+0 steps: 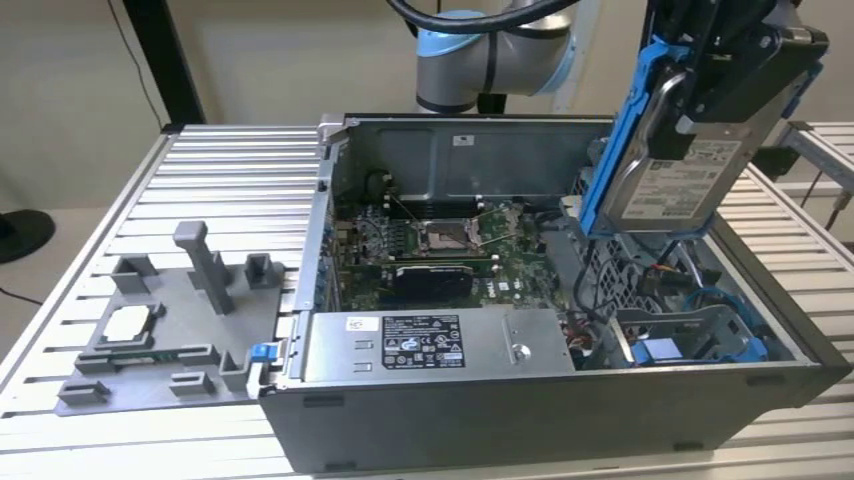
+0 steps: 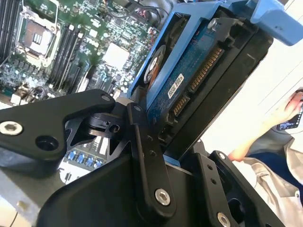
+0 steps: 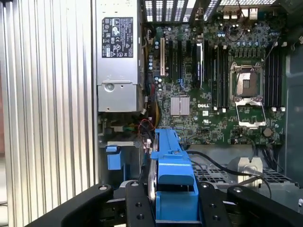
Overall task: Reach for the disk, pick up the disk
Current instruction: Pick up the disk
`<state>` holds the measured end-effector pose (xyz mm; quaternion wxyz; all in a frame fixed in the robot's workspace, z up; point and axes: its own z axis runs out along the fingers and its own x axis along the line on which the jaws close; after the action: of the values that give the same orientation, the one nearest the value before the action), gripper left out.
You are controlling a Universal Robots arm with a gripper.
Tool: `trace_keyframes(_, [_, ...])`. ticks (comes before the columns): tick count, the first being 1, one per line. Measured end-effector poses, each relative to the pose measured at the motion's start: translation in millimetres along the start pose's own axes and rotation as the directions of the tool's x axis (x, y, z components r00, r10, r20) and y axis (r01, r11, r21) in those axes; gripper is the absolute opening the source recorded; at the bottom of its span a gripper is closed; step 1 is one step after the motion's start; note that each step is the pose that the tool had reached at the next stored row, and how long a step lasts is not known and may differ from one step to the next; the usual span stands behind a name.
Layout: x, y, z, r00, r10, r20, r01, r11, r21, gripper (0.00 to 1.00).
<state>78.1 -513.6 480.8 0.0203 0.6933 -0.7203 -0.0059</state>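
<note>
The disk (image 1: 671, 172), a silver hard drive with a white label and a blue bracket along its edges, hangs upright above the exterior view's right side of the open computer case (image 1: 534, 400). My gripper (image 1: 727, 75) is shut on its upper part. In the second wrist view the black fingers (image 2: 147, 156) clamp the disk (image 2: 189, 71), whose blue circuit side and connector face the camera. In the first wrist view the disk's blue bracket (image 3: 173, 179) stands edge-on inside the gripper (image 3: 173, 205), high over the motherboard.
The case holds a green motherboard (image 1: 441, 235), a silver power supply (image 1: 427, 345) and blue drive bays (image 1: 681, 345). A grey holder with upright posts (image 1: 174, 320) lies on the slatted table (image 1: 227, 180). A person (image 2: 279, 142) sits beyond the case.
</note>
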Motion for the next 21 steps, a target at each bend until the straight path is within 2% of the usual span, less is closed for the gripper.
trace_keyframes(4, [7.8, -0.4, 0.2, 1.0000, 0.000, -0.0001, 0.000, 1.0000, -0.0017, 0.00])
trace_keyframes(9, [21.3, -2.9, 0.4, 1.0000, 0.000, -0.0002, 0.000, 1.0000, -0.0053, 0.00])
trace_keyframes(21, [51.4, -19.5, 0.6, 1.0000, 0.000, -0.0005, 0.000, 0.9999, -0.0138, 0.00])
